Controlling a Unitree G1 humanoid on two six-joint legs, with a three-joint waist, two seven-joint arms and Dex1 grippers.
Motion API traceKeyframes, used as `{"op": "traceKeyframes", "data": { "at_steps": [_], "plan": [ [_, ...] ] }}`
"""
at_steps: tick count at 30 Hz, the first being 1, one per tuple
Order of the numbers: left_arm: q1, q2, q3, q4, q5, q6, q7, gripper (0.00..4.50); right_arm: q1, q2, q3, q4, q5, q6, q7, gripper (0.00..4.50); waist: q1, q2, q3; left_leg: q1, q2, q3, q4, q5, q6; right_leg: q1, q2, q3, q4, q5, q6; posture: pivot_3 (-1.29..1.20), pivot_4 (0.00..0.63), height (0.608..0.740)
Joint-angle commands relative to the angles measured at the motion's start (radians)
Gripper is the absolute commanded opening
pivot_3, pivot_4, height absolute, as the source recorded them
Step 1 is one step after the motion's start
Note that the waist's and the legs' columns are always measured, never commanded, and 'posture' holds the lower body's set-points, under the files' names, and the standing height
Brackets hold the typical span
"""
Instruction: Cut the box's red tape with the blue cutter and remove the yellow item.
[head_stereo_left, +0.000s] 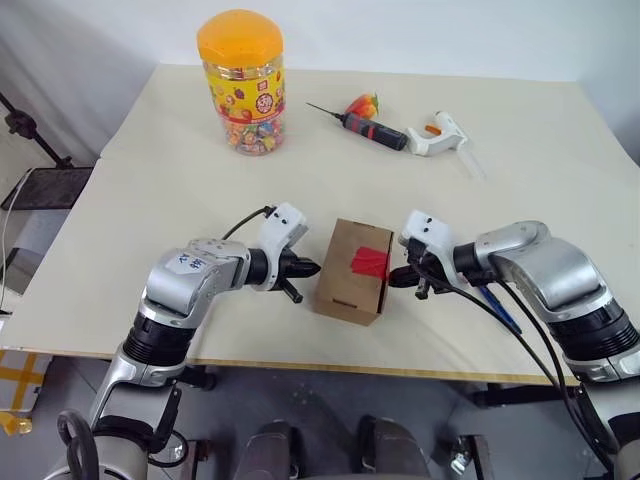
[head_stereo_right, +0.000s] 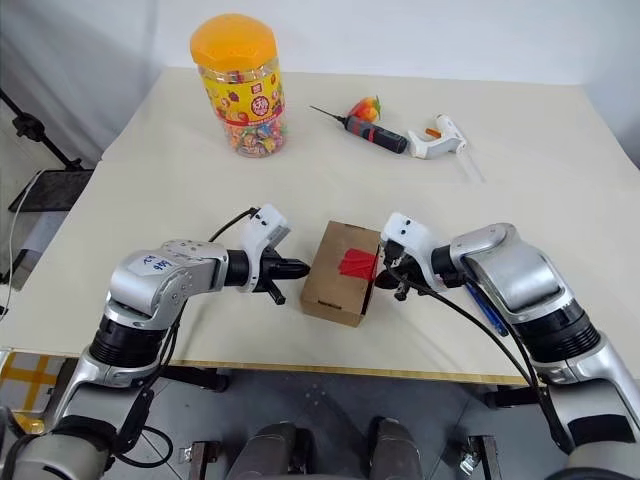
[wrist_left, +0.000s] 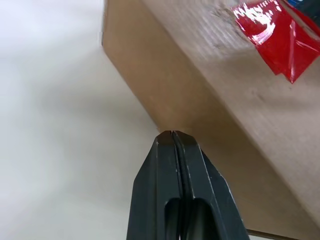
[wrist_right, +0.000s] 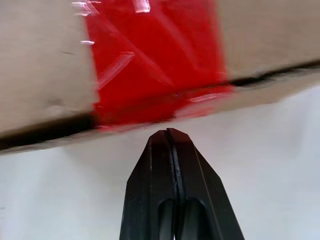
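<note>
A: We start with the surface (head_stereo_left: 130, 200): a pale, matt sheet that runs past the robot on both sides, with a plain white wall behind its far edge. What stands on it, largest first?

B: We log the candy jar (head_stereo_left: 241, 82) near the far left corner, well apart from the work. By the middle of the far edge lie a black-and-red tool (head_stereo_left: 372, 127) and a white gun-shaped tool (head_stereo_left: 438, 134), just beside each other, with a small red-and-yellow round thing (head_stereo_left: 363, 104) touching the black tool's far side. We cannot tell whether that is the yellow item.

A: And the box?

B: The box (head_stereo_left: 345, 285) sits near the middle of the near edge, flaps shut, the red tape (head_stereo_left: 370, 263) across its top seam at the right side. The tape looks wrinkled but whole, so we judge the cut not yet made.

A: The hands?

B: The left hand (head_stereo_left: 308, 268) has its fingers pressed together, gripping nothing, tips at the box's left wall; we read this as bracing. The right hand (head_stereo_left: 397, 278) looks closed and empty too, its tips just beside the tape's edge.

A: The blue cutter?

B: The blue cutter (head_stereo_left: 498, 307) lies on the surface under the right forearm, near the near edge, not in either hand. We judge it must be picked up first.
</note>
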Motion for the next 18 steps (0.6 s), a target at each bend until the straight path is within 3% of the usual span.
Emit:
{"op": "traceKeyframes", "data": {
  "at_steps": [1,6,11,18],
  "plan": [
    [-0.060,0.032,0.069,-0.006,-0.010,-0.086,-0.026,0.00,-0.054,0.010,-0.131,-0.036,0.022,0.112,-0.090,0.92,-0.001,0.000,0.000,0.000,0.000,0.000,0.000,0.000,0.000,-0.001,0.000,0.000,0.000,0.000,0.000,0.00,0.150,0.740],
    [-0.115,0.037,0.043,0.044,-0.015,-0.178,-0.096,0.00,-0.129,0.112,-0.277,-0.070,0.085,0.285,-0.202,2.66,-0.001,0.000,0.000,0.000,0.000,0.000,-0.001,0.000,0.000,-0.001,0.000,0.000,0.000,0.000,0.000,0.00,0.150,0.740],
    [-0.154,0.040,-0.039,0.105,0.006,-0.226,-0.175,0.00,-0.144,0.150,-0.293,-0.106,0.130,0.353,-0.243,4.35,0.002,0.000,0.000,-0.001,-0.001,0.000,-0.001,0.000,0.000,-0.001,0.000,0.000,0.000,0.000,0.000,0.00,0.150,0.740],
    [-0.237,0.025,-0.164,0.266,0.083,-0.424,-0.335,0.00,-0.083,0.116,-0.193,-0.100,0.113,0.287,-0.266,4.44,-0.003,0.000,0.000,-0.001,-0.006,0.001,-0.002,0.000,0.000,-0.002,0.000,0.000,0.000,0.000,0.000,0.00,0.150,0.740]
  ]
}}
